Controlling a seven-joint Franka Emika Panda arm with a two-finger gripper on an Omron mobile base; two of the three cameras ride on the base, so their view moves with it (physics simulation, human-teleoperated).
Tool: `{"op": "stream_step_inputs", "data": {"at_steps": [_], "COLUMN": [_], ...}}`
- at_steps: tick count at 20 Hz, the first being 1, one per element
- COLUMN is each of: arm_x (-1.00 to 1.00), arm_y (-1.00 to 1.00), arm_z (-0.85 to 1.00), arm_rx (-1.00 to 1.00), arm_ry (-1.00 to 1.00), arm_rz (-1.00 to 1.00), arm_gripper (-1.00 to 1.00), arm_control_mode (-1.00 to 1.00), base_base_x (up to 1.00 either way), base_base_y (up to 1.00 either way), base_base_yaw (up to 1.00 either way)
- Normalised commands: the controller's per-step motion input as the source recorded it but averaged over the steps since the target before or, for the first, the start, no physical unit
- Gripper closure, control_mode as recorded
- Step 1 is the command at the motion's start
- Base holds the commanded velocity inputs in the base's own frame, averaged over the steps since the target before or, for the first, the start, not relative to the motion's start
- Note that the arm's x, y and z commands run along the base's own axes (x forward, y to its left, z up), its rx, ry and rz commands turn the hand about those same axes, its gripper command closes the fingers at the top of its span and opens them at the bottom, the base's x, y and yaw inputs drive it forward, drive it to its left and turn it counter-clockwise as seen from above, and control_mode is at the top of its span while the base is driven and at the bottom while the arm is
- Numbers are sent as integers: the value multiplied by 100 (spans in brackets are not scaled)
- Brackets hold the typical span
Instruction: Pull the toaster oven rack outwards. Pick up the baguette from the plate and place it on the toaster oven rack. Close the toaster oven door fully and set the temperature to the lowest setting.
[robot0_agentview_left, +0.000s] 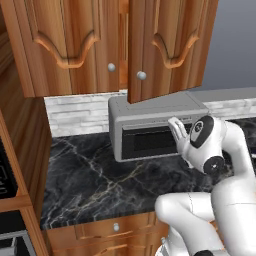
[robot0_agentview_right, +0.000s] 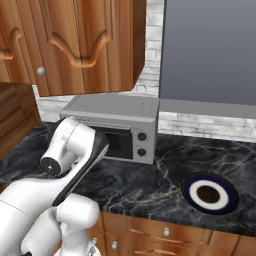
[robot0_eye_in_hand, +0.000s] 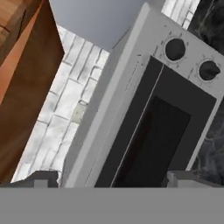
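Hand view — gripper (robot0_eye_in_hand: 109, 180) spread wide, empty, facing the toaster oven door (robot0_eye_in_hand: 153, 131).

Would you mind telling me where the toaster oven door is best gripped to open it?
Likely the pale bar along the top of the toaster oven door, approached from the front: the door stands upright and shut.
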Motion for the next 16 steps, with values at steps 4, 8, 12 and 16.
{"op": "stream_step_inputs", "data": {"at_steps": [4,8,12,16], "arm_x": [-1,-27,-37,-16], "arm_y": [-45,-77,-98,-80], "arm_z": [98,46,26,34], "arm_rx": [14,41,53,53], "arm_ry": [0,-29,-38,-27], "arm_rz": [0,-10,-11,-5], "arm_gripper": [-100,-100,-100,-100], "arm_control_mode": [-100,-100,-100,-100], "base_base_x": [0,0,0,0], "base_base_y": [0,0,0,0], "base_base_yaw": [0,0,0,0]}}
